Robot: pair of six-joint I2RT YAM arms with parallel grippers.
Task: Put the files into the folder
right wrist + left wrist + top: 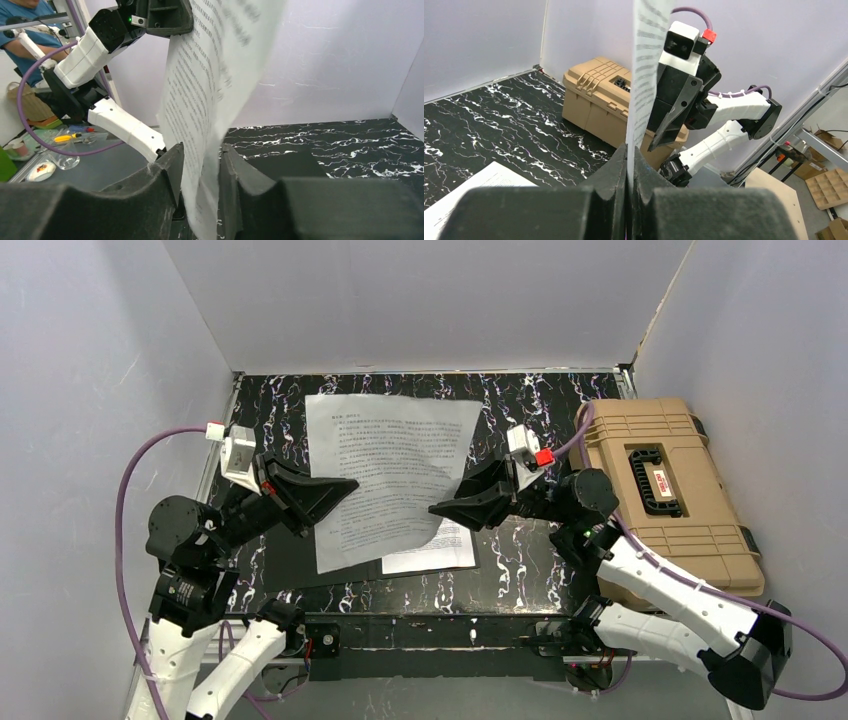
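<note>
A white printed sheet (390, 455) hangs lifted over the middle of the table. My left gripper (345, 486) is shut on its left edge; in the left wrist view the sheet (646, 60) rises edge-on from the closed jaws (630, 150). My right gripper (440, 508) is at the sheet's right edge. In the right wrist view its jaws (200, 150) stand apart with the blurred sheet (210, 80) loose between them. Another sheet (435, 550) lies flat below. A plain black flat panel (285, 560), apparently the open folder's inside, lies under the sheets; its tan cover is hidden.
A bulky tan plastic case (650, 490) with a black handle stands at the right of the table, next to my right arm. It also shows in the left wrist view (594, 100). Grey walls close in the table on three sides.
</note>
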